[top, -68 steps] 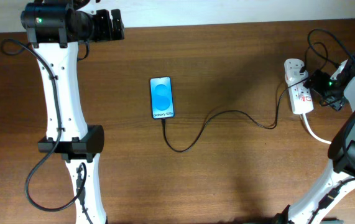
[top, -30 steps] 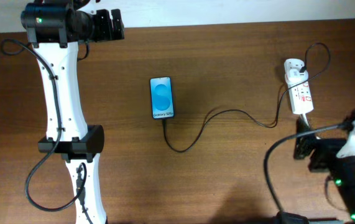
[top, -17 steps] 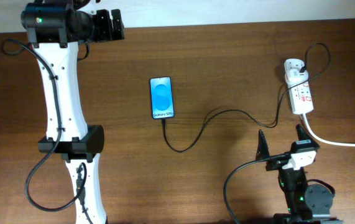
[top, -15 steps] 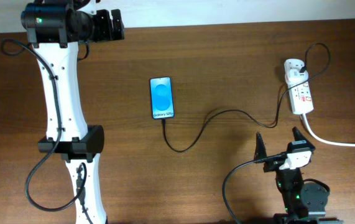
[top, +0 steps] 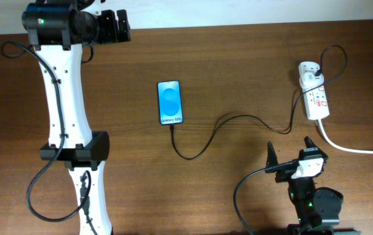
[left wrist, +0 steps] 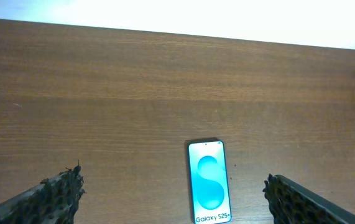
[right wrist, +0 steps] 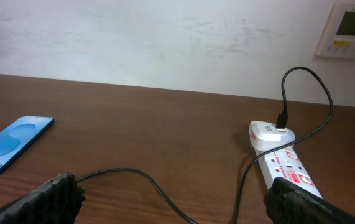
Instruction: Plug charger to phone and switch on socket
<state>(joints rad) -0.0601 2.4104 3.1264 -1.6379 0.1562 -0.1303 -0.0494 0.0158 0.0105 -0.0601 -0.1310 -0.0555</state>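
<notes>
The phone (top: 170,102) lies flat mid-table with its blue screen lit; it also shows in the left wrist view (left wrist: 209,190) and the right wrist view (right wrist: 12,144). The charger (top: 238,118), a thin black cable, meets the phone's near edge, curls right and runs up to the white socket (top: 315,98), where its adapter is plugged in. The socket (right wrist: 283,165) and cable (right wrist: 141,178) show in the right wrist view. My left gripper (top: 112,27) is open and empty at the far left edge, with open jaws (left wrist: 172,182). My right gripper (top: 290,150) is open and empty near the front, below the socket (right wrist: 174,190).
A thick white cord (top: 356,149) trails from the socket off the right edge. The left arm's white links (top: 62,98) stretch along the table's left side. A white wall panel (right wrist: 351,28) hangs behind the table.
My right arm has pulled back from the socket to the front of the table, jaws open. The phone, cable, socket and left arm have not moved.
</notes>
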